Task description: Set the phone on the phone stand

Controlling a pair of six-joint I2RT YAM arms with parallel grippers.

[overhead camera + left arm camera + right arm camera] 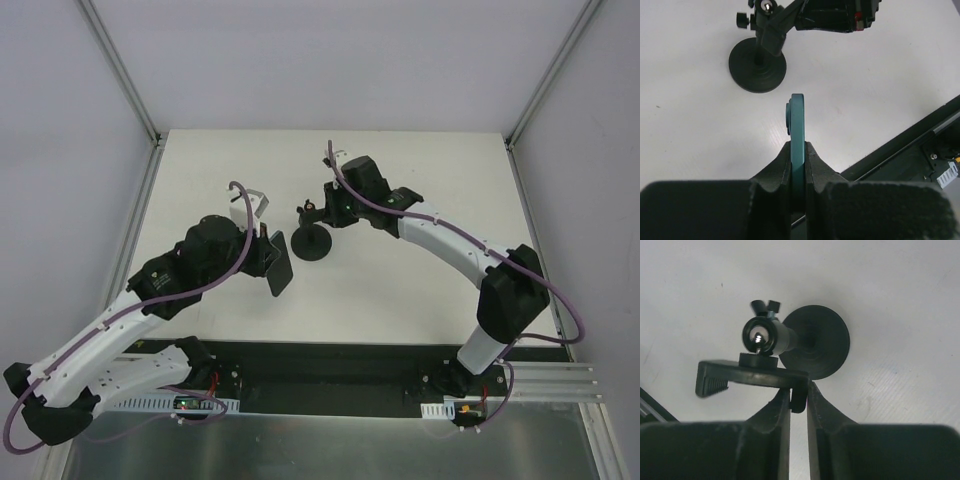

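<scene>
A white table [400,170] stands between plain grey-white walls [300,60].

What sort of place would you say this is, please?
Probably a robotics lab test cell: a white table boxed in by white panels on metal framing, a left arm and right arm mounted at its near edge, with a phone and phone stand as props.
</scene>
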